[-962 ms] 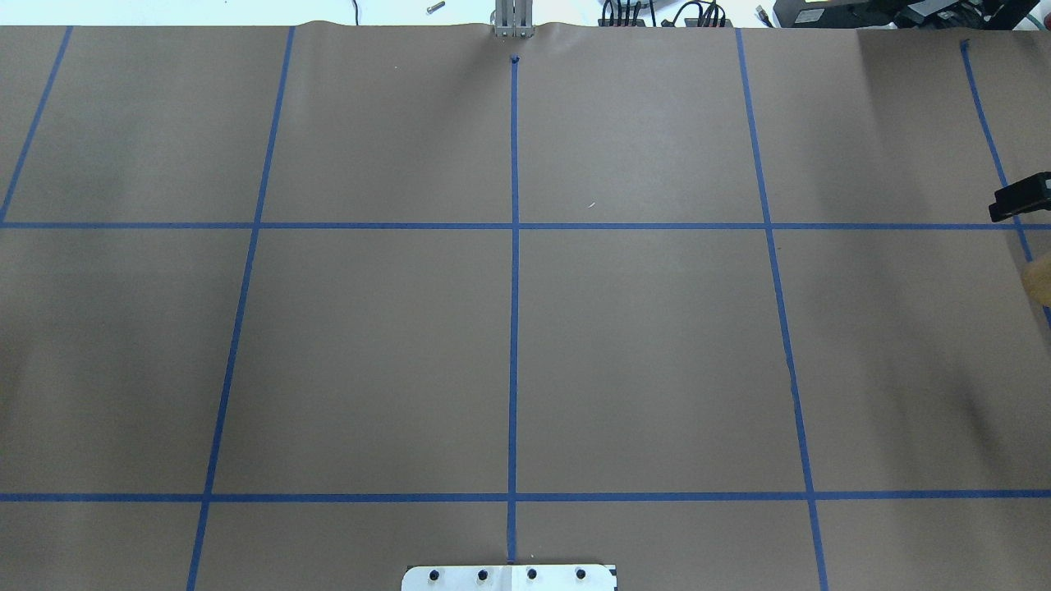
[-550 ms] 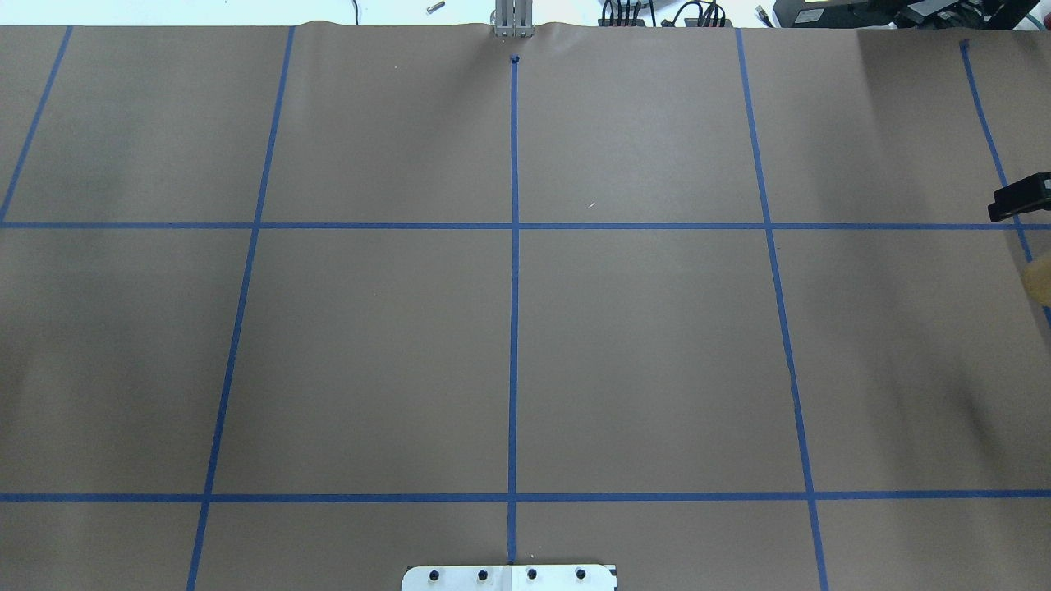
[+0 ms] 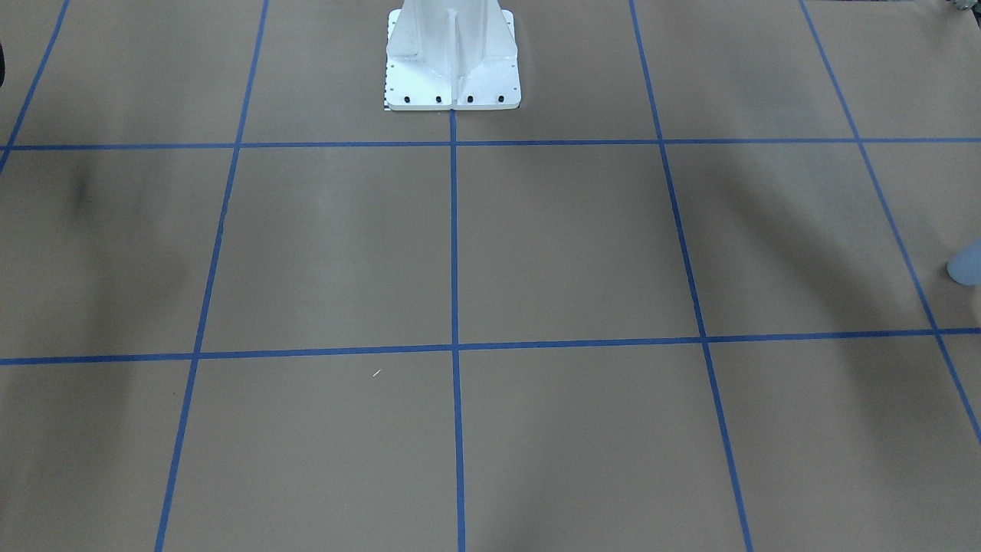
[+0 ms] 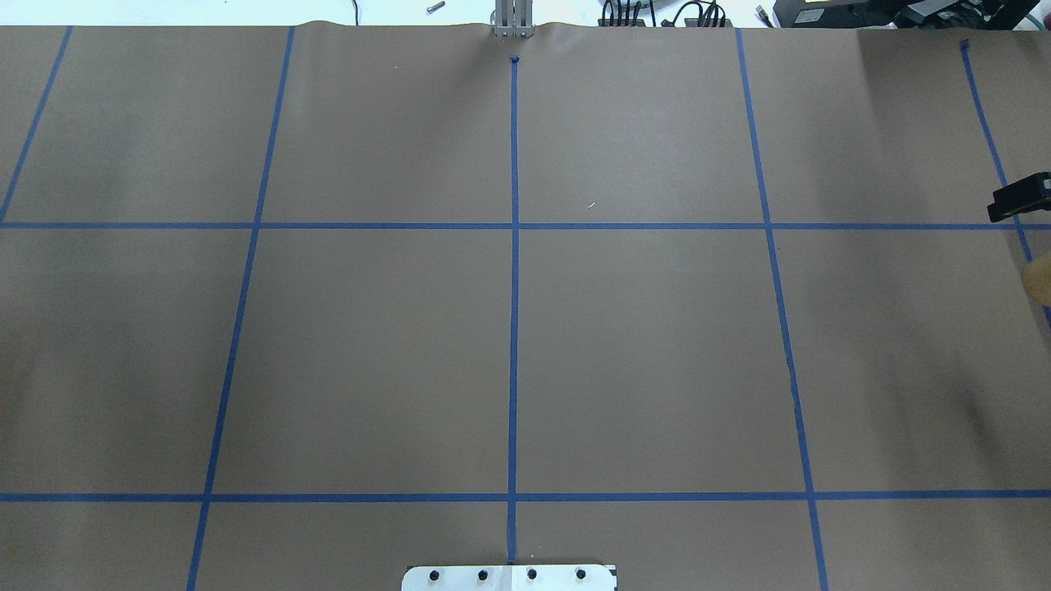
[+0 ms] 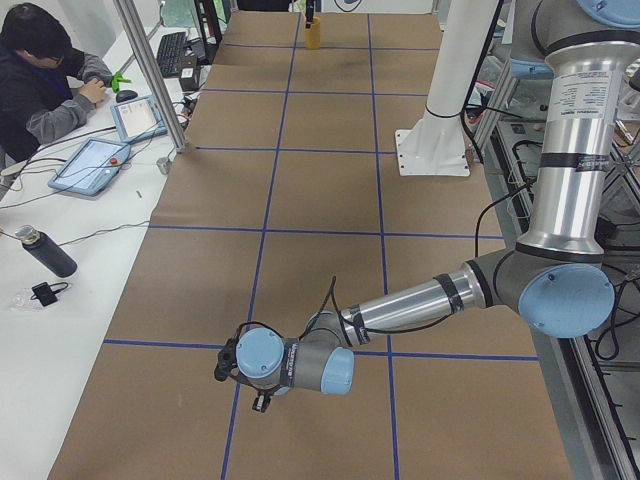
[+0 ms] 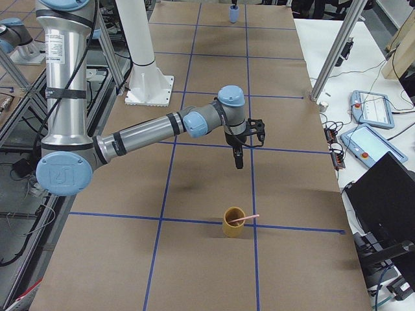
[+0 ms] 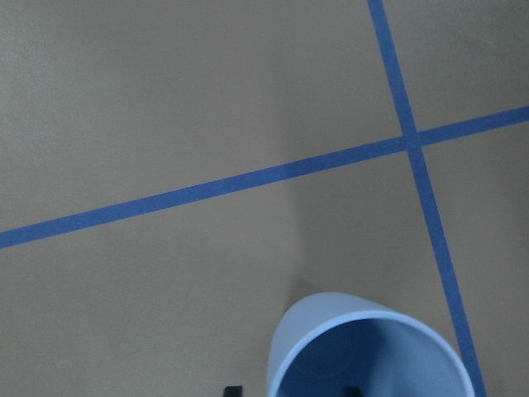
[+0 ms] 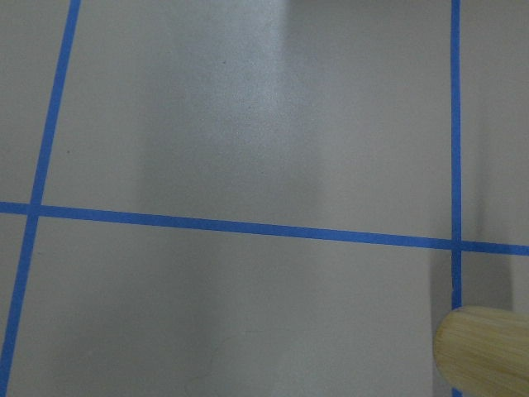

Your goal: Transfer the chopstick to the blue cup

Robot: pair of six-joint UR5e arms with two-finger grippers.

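Note:
The blue cup [image 7: 368, 351] stands on the paper right below my left wrist camera. It also shows at the edge of the front-facing view [image 3: 967, 264] and far off in the exterior right view [image 6: 233, 13]. Two dark tips of my left gripper [image 7: 293, 389] stand apart at the bottom edge of the left wrist view. A pink chopstick [image 6: 246, 218] leans in a yellow bamboo cup [image 6: 234, 222]. My right gripper [image 6: 238, 161] hangs above the table, short of that cup. I cannot tell whether it is open or shut; only a black part of it [image 4: 1021, 199] shows overhead.
Brown paper with a blue tape grid covers the table. The white robot base [image 3: 452, 57] stands at mid-table. The bamboo cup also shows at the overhead view's right edge [image 4: 1039, 279] and in the right wrist view [image 8: 488, 351]. An operator [image 5: 45, 75] sits beside tablets.

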